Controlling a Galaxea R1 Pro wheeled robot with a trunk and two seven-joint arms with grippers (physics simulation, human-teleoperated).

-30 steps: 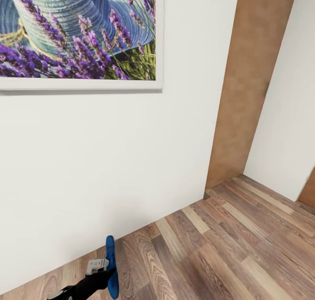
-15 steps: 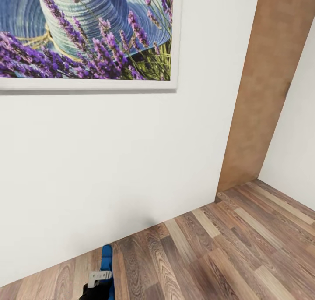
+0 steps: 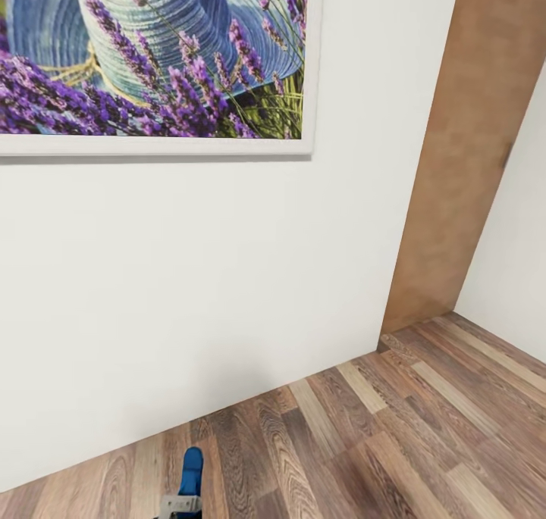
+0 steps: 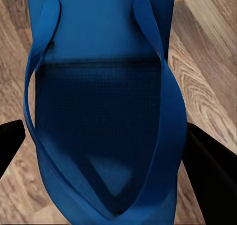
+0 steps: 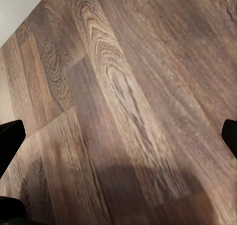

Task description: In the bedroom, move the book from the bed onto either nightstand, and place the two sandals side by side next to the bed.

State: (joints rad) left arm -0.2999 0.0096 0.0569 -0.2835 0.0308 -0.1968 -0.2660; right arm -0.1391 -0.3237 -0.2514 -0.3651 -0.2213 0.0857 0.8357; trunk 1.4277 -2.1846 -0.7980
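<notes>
One sandal (image 4: 103, 111) in my count right now, bright blue, and it sits between the two dark fingers (image 4: 210, 161) of my left gripper (image 4: 106, 151), which are pressed against its edges, so those jaws are clamped on it. From the head camera I get just the sandal's rounded tip (image 3: 191, 470) poking up in front of the white wall (image 3: 189, 292), above the wood-plank floor (image 3: 364, 443), with a pale bit of the left gripper (image 3: 180, 506) under it, cut off by the picture's edge. In the left wrist camera the sandal's two straps run together to a point and its sole is shadowed; both ends run out of the picture. One framed picture (image 3: 152, 57) hangs on the wall, lavender and a blue woven hat, only its lower part showing. One brown door panel (image 3: 462, 170) stands just past the wall's corner, top cut off. My right gripper (image 5: 118, 141) shows two dark fingertips (image 5: 10, 138) far apart at the picture's sides with bare planks (image 5: 128, 101) between them, so those jaws are spread wide and hold nothing.
</notes>
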